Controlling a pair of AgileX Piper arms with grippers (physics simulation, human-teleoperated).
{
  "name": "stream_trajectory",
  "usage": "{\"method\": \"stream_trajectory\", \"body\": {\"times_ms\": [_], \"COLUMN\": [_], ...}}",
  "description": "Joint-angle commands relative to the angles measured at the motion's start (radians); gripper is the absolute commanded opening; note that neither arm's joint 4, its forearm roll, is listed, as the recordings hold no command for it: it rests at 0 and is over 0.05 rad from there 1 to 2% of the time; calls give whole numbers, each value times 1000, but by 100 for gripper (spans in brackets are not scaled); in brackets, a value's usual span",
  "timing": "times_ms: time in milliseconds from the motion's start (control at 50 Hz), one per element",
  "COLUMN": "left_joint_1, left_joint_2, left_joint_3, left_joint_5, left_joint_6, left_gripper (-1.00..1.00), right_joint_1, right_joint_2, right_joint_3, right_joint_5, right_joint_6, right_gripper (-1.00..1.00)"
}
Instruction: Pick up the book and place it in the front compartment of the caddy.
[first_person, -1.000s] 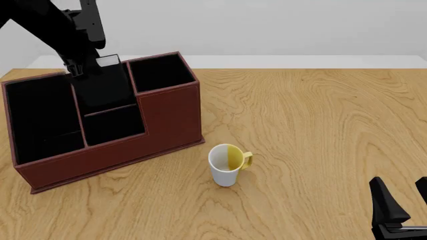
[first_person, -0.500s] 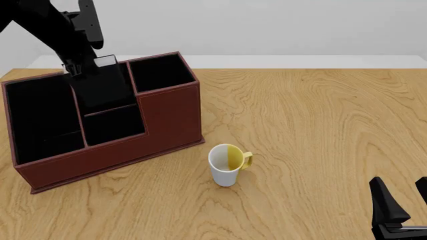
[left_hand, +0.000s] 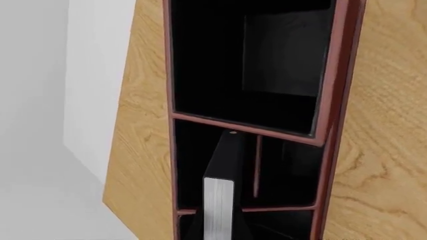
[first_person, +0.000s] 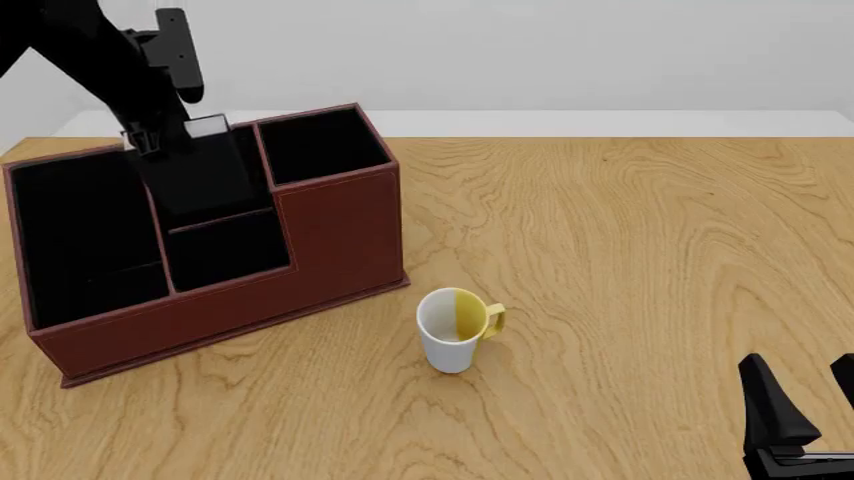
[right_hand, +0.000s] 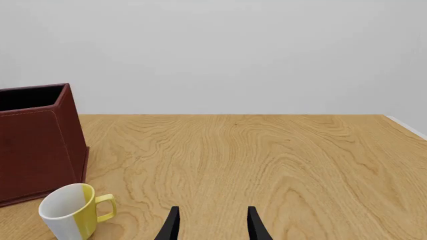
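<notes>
A large reddish-brown, leather-look caddy with stitched edges, a stepped top rim and matt black-lined compartments is seen at the far left of a pale wooden table with swirling grain. A thin black hardcover book with white page edges is seen standing upright in a narrow middle compartment at the far side of the caddy, its top corner rising above the rim. In the left wrist view the book is shown edge-on between two thin dividers. The left gripper is seen just above the book's top at the far left; its fingers are hidden by the black arm, so it cannot be told how wide it is or whether the book is held. The right gripper is held parted and empty over bare wood at the near right. A smooth white-and-yellow mug stands just near and right of the caddy
</notes>
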Motion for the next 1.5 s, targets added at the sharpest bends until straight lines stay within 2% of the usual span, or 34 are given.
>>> {"method": "stream_trajectory", "body": {"times_ms": [20,740,1180,1500], "left_joint_1": [15,4,60,50], "left_joint_2": [38,97,172,208], "left_joint_3": [-28,-54,-105,-96], "left_joint_5": [14,14,14,14], "left_joint_6": [80,39,75,70], "left_gripper": [-100,-100,-100,-100], "right_joint_1": [0,0,0,0], "right_joint_2": [0,0,0,0], "right_joint_3": [0,0,0,0], "right_joint_5": [0,0,0,0], "right_joint_6": [0,0,0,0], "right_gripper": [100,100,100,100]}}
